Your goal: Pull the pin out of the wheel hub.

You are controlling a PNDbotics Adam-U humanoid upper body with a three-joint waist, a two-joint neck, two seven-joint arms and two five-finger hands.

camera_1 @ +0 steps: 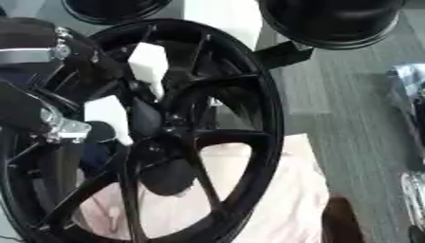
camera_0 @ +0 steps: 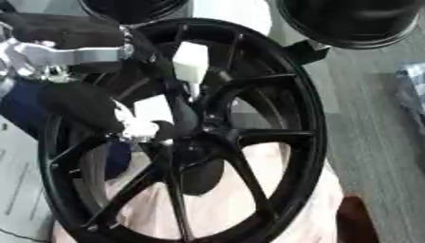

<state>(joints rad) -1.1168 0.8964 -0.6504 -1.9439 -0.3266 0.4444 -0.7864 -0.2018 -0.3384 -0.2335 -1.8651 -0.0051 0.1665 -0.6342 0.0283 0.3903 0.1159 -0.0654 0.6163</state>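
- Starting nearest the camera, a pale pinkish cloth (camera_0: 224, 209) shows through the lower spokes of the wheel (camera_0: 303, 118), a black multi-spoke rim lying flat and filling most of both views.
- At the middle of the spokes sits the wheel hub (camera_0: 203, 130), dark against dark; I cannot pick out the pin itself there, so its exact place and long axis are not clear. My guess is that it runs through the hub, across the plane of the rim.
- The left hand (camera_0: 162, 130) comes in from the left, its arm crossing the rim's left side, and its dark fingers reach right up to the hub. Whether they are curled on anything cannot be told.
- The hub lies just right of that hand, so the left is the nearer one; the right hand shows in neither view.
- Two white blocks (camera_1: 149, 61) sit among the upper spokes; what they are is unclear.
- Beyond the rim, more dark wheels (camera_0: 348, 21) are cut off by the top edge.
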